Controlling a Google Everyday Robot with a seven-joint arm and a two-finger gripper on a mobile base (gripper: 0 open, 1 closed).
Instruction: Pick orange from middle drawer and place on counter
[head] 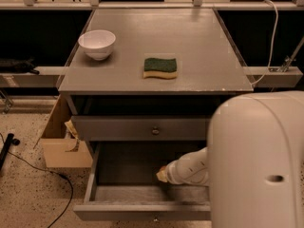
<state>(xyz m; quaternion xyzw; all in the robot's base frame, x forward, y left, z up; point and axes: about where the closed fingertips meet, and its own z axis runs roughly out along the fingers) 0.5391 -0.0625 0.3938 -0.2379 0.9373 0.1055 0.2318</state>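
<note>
The orange (161, 176) appears only as a small yellowish patch deep in the open middle drawer (124, 194), right at the tip of the arm (189, 170), so it is not yet on the counter (194, 42). The gripper (166, 172) is down inside the drawer at that patch, mostly hidden by the arm. It is shut, but whether it is pinching the fruit I cannot tell. The step in hand looks like the lift. Next comes the rest of the lift past the shut drawer front above, then a move to bare counter beside the sponge (160, 67) and bowl (97, 43).
</note>
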